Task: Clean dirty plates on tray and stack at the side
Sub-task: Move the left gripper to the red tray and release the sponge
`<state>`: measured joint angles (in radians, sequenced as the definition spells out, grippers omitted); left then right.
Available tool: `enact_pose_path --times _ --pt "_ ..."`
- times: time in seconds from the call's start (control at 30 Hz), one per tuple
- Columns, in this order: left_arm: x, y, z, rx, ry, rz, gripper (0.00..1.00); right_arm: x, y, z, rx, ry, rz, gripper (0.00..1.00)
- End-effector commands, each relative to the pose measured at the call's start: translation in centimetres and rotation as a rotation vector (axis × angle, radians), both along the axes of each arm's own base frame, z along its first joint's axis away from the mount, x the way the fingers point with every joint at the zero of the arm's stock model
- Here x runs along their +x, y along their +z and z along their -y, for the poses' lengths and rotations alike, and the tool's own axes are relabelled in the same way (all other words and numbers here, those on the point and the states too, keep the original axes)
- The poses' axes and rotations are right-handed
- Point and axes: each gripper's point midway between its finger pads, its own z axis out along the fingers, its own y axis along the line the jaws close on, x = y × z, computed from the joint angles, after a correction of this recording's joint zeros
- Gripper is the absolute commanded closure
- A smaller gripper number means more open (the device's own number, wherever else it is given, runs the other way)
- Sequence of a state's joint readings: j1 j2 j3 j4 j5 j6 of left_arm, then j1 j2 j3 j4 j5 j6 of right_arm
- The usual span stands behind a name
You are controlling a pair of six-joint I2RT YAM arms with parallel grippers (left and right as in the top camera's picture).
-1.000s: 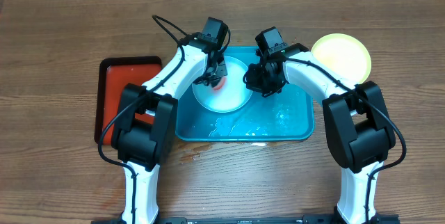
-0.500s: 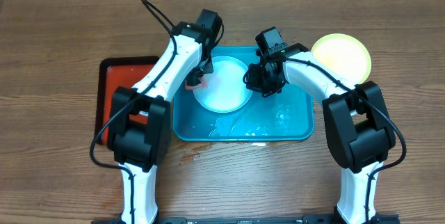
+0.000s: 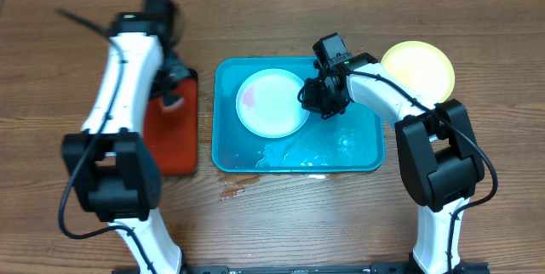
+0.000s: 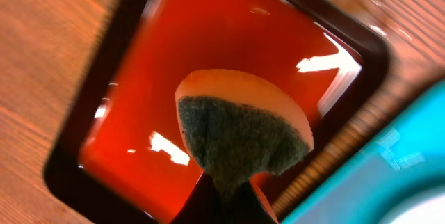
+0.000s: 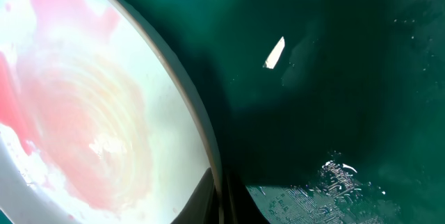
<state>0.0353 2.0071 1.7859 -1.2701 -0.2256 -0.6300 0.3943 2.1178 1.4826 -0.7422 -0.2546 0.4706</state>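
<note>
Light blue plate [image 3: 272, 102] lies flat and face up in the left half of the turquoise tray [image 3: 358, 151]. Being round, it has no long axis; the tray's long axis runs left to right in the overhead view. Its pale centre carries a pink-red smear [image 3: 249, 95] on the left side, which the right wrist view shows as broad and washed out. The right gripper [image 5: 222, 193] has its jaws drawn narrow onto the plate's right rim. Water [image 3: 317, 148] glistens on the tray floor.

Compared with half a second earlier, plate and right arm are unchanged. The left gripper [image 4: 226, 195] has left the plate's left edge and now hangs over the red tray [image 4: 229, 36], jaws closed on a sponge [image 4: 240, 123], dark scouring face towards the camera. A yellow-green plate [image 3: 417, 70] rests on the table [image 3: 77, 36], just beside the turquoise tray's right far corner.
</note>
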Motion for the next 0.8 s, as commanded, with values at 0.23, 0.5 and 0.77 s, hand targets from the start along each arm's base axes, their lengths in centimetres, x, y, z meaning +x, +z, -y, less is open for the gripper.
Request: enact_pose_path --times 0.23,0.5,0.77 --pt "0.2 -4.7 -0.4 -0.221 0.004 0.01 0.96 0.4 0.8 0.3 -0.008 -0.009 0.028 0.96" --pt "0.0 -8.0 -1.4 -0.165 0.008 0.028 0.96 0.2 0.8 0.4 -0.01 -0.008 0.022 0.96" --pt "-0.7 -10.3 -1.6 -0.156 0.013 0.03 0.89 0.3 0.8 0.4 -0.01 -0.008 0.023 0.96"
